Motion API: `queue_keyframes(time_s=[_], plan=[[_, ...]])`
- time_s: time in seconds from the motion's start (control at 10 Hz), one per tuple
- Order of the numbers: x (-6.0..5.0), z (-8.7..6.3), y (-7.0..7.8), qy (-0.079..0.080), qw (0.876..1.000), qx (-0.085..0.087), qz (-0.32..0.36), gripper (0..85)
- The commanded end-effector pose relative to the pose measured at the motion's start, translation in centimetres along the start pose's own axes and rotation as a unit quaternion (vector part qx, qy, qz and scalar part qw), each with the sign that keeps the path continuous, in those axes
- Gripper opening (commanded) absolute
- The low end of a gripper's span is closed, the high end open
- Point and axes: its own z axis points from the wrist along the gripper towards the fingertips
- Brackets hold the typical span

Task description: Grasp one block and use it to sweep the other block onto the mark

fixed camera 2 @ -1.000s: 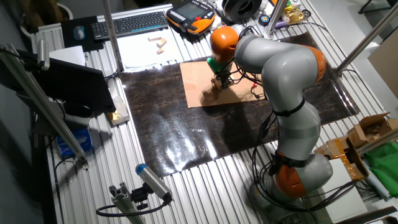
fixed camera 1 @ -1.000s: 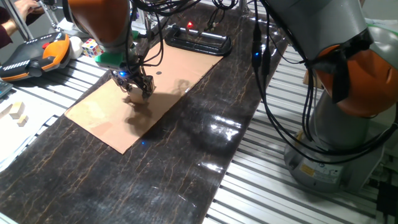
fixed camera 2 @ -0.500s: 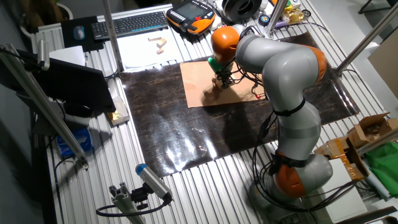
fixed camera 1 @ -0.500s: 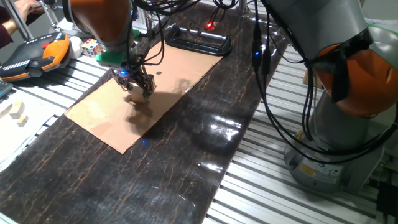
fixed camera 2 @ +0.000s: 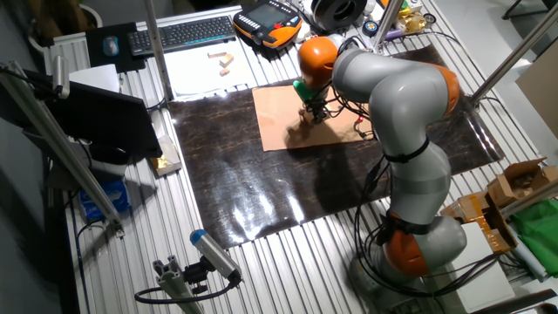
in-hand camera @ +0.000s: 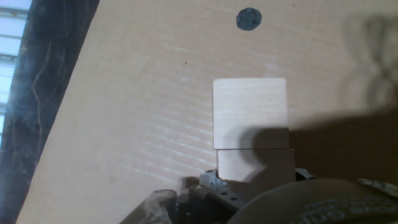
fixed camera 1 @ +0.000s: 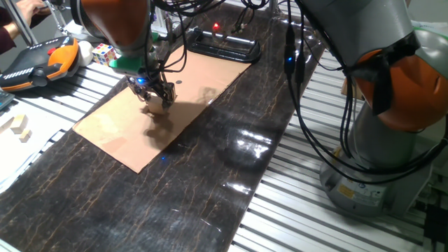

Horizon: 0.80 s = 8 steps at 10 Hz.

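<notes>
Touching the tool's (in-hand camera: 249, 186) held block (in-hand camera: 255, 165), free block (in-hand camera: 250, 112).

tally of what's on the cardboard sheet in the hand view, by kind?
Wooden blocks: 2 (front block, rear block, touching edge to edge)
Black dot mark: 1
Total: 3

Bright overhead light here, and the dark mat (fixed camera 1: 210, 182) throws white glare patches back in both fixed views. Hand view is warm and soft: the cardboard (in-hand camera: 137, 112) glows pale, a heavy shadow falls right of the far block (in-hand camera: 250, 112) and over the near block (in-hand camera: 255, 165), and the gripper (in-hand camera: 249, 199) blurs at the bottom edge.
</notes>
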Motion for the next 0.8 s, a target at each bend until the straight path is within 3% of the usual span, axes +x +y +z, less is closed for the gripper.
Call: queue_keyframes(time_s=[0.0, 0.7], plan=[[-0.07, 0.08, -0.08, 0.0, 1.0, 0.001, 0.0, 0.7], [-0.99, 0.26, -0.35, -0.006, 1.0, 0.0, 0.001, 0.7]])
